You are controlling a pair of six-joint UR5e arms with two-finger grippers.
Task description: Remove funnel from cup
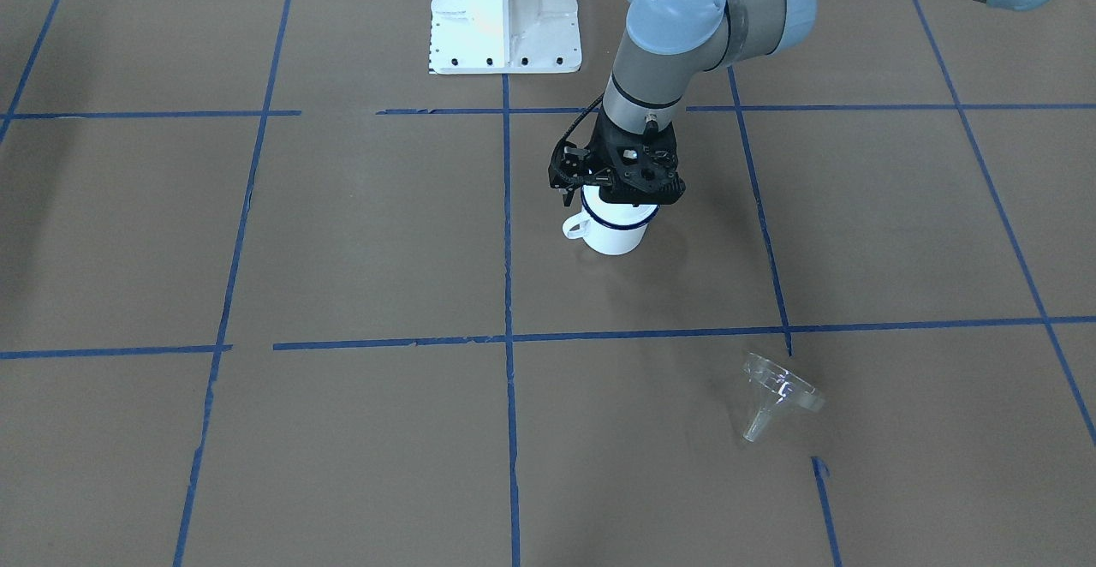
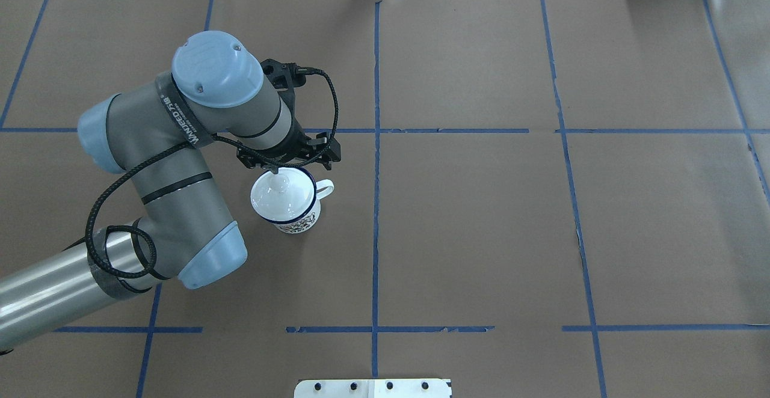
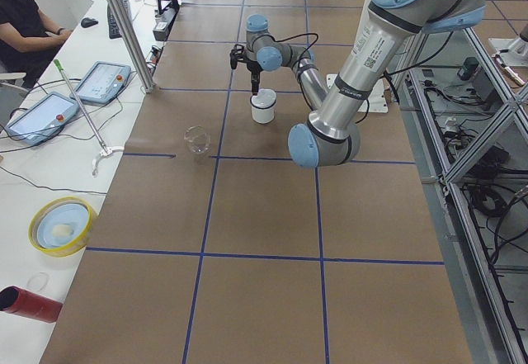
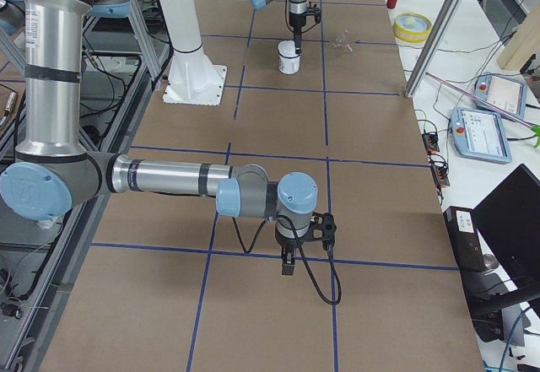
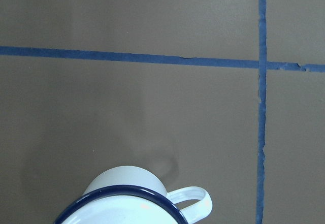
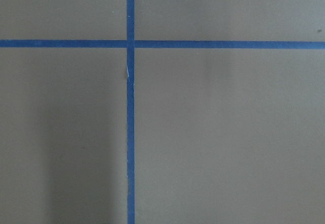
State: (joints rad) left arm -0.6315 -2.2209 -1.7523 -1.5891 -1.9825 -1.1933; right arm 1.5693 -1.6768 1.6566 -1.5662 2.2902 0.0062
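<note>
Brown paper tabletop (image 1: pixel 342 233) with a grid of blue tape lines (image 1: pixel 507 293). White robot base (image 1: pixel 503 14) behind the left claw, on the robot's side.

Left arm (image 2: pixel 180 163) reaches out over the tabletop, wrist pointing down. Left claw (image 2: pixel 280 168) hangs right over the cup (image 1: pixel 612 235), at the cup's far rim. One dark fingertip shows just above the lid, and contact is unclear. The claw is open. It is not holding the funnel.

Right arm (image 4: pixel 169 178) is stretched along the near end of the tabletop in the right-side view. Right claw (image 4: pixel 289 264) points down high above the paper, well apart from the left claw and the cup. It shows only in that view, so whether it is open or closed cannot be told. Its wrist camera sees only paper and a tape crossing.

The cup stands upright directly under the left claw. It is white with a dark blue rim, and its loop handle points to the robot's right. A white domed lid (image 2: pixel 280 198) with a knob sits on its top.

The funnel (image 1: pixel 777 394) is clear and is out of the cup. It lies tipped over on bare paper, well apart from the left claw, further out from the robot and to the robot's left. It lies just past a tape line, with the bowl up and the spout low. The arm hides it in the overhead view.
</note>
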